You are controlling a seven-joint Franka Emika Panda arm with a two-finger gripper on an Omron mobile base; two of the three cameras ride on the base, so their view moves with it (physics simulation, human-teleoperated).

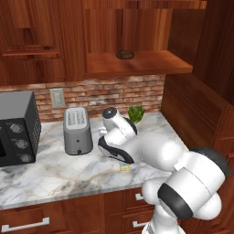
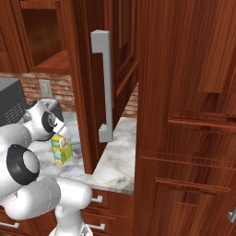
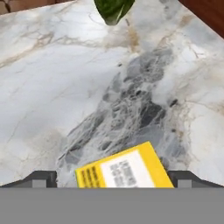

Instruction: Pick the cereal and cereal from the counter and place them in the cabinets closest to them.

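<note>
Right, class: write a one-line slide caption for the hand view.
Open gripper poised over the yellow cereal box on the marble counter.

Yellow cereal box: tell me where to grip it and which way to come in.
Grip the yellow cereal box across its narrow upper part, coming down from above. It stands upright on the counter, and the hand view shows its flat top lying between the two fingertips with clear room only on the left. The open gripper is nearly lined up over it, so a small shift to the right in that view and then a straight descent seems best.
</note>
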